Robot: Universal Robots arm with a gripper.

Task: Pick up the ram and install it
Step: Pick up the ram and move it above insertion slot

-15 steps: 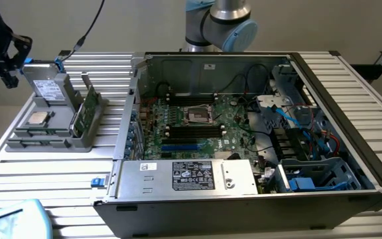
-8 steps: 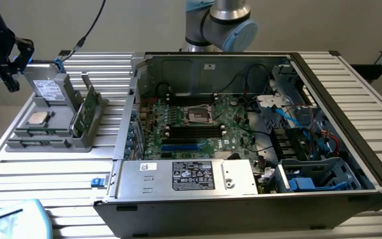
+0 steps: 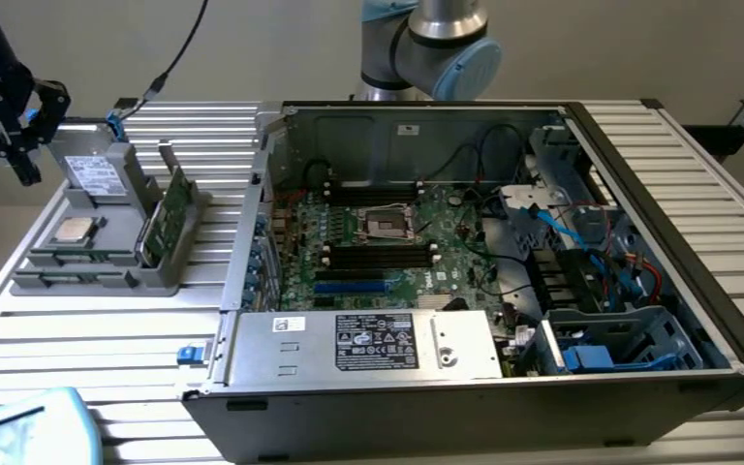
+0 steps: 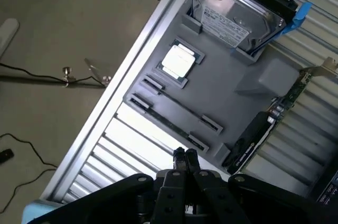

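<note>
Gripper (image 4: 185, 154) hangs at the exterior view's far left, over the table (image 3: 113, 339) corner, fingers pressed together with nothing between them. Next over is the grey tray (image 3: 166, 276). The ram (image 4: 166, 122) lies flat in the long slot along the tray's outer edge, clear of the gripper. CPU (image 3: 75, 230) sits just beside it, the drive (image 3: 94, 172) stands upright at the back, and a green card (image 3: 166, 215) is on edge along the tray's far side. Right of that is the open case (image 3: 476, 417), motherboard (image 3: 456, 232) facing up, arm (image 3: 430, 44) behind it.
</note>
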